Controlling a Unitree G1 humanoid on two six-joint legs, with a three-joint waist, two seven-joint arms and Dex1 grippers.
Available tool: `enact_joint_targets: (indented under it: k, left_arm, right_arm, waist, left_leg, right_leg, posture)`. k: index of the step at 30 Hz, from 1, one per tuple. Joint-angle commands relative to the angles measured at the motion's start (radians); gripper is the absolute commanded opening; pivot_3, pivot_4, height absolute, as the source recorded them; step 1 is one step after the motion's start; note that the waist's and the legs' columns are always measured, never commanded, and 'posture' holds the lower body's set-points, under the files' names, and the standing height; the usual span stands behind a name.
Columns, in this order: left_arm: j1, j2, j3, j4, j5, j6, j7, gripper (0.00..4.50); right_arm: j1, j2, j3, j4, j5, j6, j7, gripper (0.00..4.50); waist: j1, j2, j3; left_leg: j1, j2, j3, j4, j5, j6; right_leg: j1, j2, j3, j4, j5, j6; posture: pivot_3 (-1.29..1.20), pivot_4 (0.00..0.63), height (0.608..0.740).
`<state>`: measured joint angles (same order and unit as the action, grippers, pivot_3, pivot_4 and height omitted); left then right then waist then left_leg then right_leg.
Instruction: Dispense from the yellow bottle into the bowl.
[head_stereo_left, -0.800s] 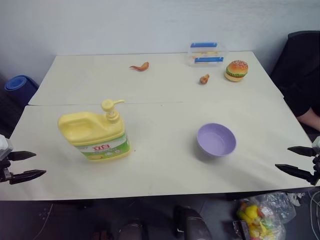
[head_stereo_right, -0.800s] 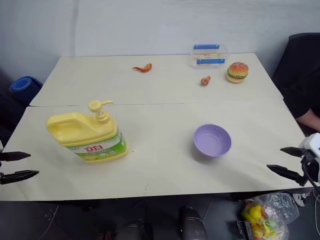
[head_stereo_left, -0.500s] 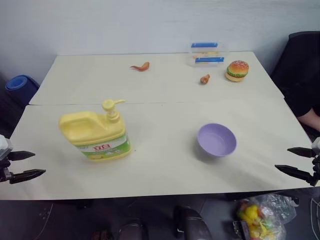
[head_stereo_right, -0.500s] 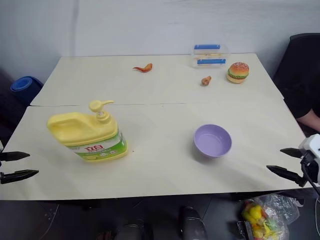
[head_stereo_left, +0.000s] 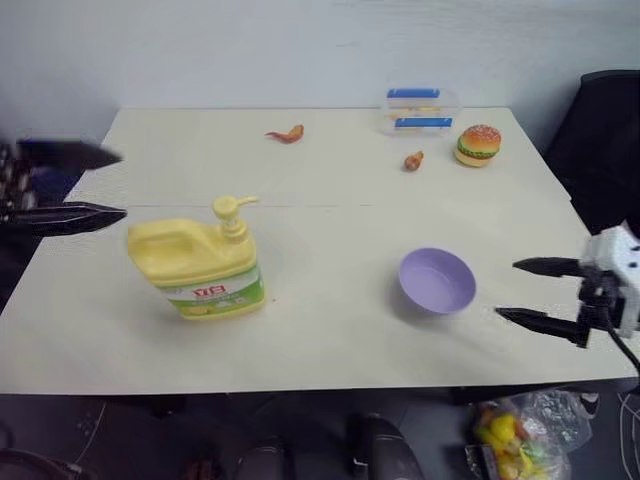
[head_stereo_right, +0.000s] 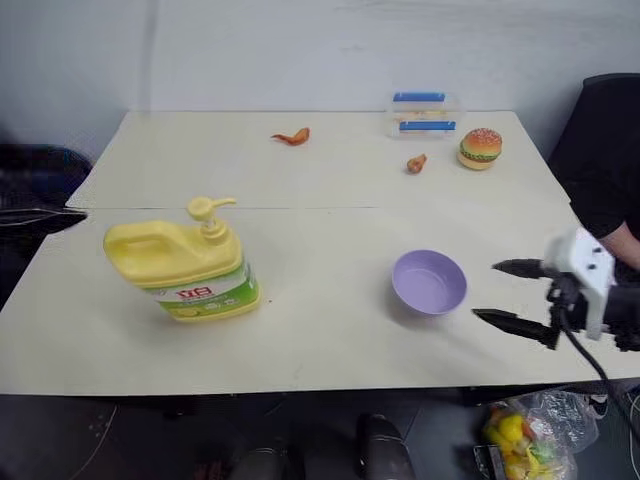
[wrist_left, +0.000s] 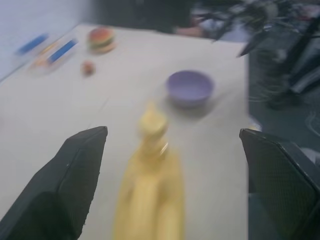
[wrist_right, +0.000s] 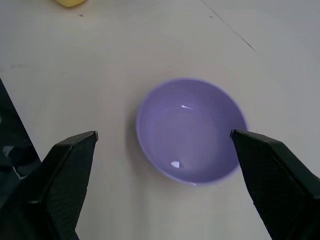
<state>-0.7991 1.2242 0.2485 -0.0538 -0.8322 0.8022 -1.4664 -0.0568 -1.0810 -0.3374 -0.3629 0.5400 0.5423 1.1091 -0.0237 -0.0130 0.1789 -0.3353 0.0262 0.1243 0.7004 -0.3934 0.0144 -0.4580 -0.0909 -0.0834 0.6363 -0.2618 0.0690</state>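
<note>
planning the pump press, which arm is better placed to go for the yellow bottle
Left, most likely. The left pincer hangs open right beside the yellow bottle, on its handle side, and its wrist view looks straight at the pump. The right pincer, also open, sits by the bowl, across the table from the bottle.

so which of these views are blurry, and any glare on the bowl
Left wrist view: soft throughout, the yellow bottle smeared. Left eye view: the left hand streaked with motion blur, the table things sharp. Right wrist view: the bowl fairly crisp, with two small white glints inside it.
</note>
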Motion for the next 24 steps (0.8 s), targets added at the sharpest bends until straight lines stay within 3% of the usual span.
enact_joint_targets:
  k: [1,5,12,15,20,24]
  left_arm:
    - [-0.03,-0.032,-0.118,-0.164,-0.04,0.023,-0.052,4.5]
    - [-0.028,-0.079,-0.254,-0.247,0.048,-0.084,-0.117,4.5]
    - [-0.057,-0.131,-0.357,-0.213,0.118,-0.179,-0.134,4.5]
    - [-0.067,-0.141,-0.361,-0.205,0.111,-0.178,-0.127,4.5]
    - [-0.082,-0.152,-0.359,-0.198,0.102,-0.17,-0.114,4.5]
    - [-0.092,-0.163,-0.352,-0.195,0.089,-0.154,-0.102,4.5]
  right_arm:
    - [-0.068,0.028,0.129,-0.069,-0.042,0.037,-0.075,4.44]
    - [-0.114,0.071,0.279,-0.054,-0.135,0.014,-0.123,4.44]
    - [-0.169,0.19,0.411,0.102,-0.267,-0.071,-0.194,4.44]
    - [-0.183,0.227,0.436,0.169,-0.305,-0.112,-0.203,3.85]
    - [-0.194,0.264,0.461,0.244,-0.354,-0.16,-0.202,2.31]
    - [-0.211,0.289,0.464,0.288,-0.383,-0.186,-0.211,2.13]
  waist:
    - [0.0,0.0,0.0]
    - [-0.001,0.0,0.0]
    - [-0.001,-0.001,0.0]
    - [0.002,-0.001,0.0]
    - [0.002,-0.001,0.0]
    - [0.001,0.0,0.0]
  left_leg:
    - [0.0,0.0,0.0,0.0,0.0,0.0]
    - [0.0,0.0,0.001,0.001,0.0,-0.003]
    - [-0.001,0.002,0.002,0.003,0.0,-0.004]
    - [-0.001,0.002,0.001,0.003,0.0,-0.004]
    - [-0.002,0.003,0.001,0.004,0.0,-0.004]
    - [-0.001,0.003,0.001,0.004,0.0,-0.004]
  right_leg:
    - [0.0,0.0,0.001,0.0,0.0,0.0]
    - [-0.001,0.009,0.005,0.0,0.0,0.0]
    - [-0.002,0.012,0.007,-0.001,0.0,-0.001]
    - [-0.002,0.013,0.007,0.0,0.0,-0.001]
    - [-0.002,0.012,0.007,0.0,0.0,-0.001]
    - [-0.002,0.013,0.007,0.0,0.0,-0.001]
  posture:
    - [0.0,0.15,0.74]
    - [0.0,0.15,0.74]
    - [0.0,0.15,0.74]
    - [0.0,0.15,0.74]
    - [0.0,0.15,0.74]
    - [0.0,0.15,0.74]
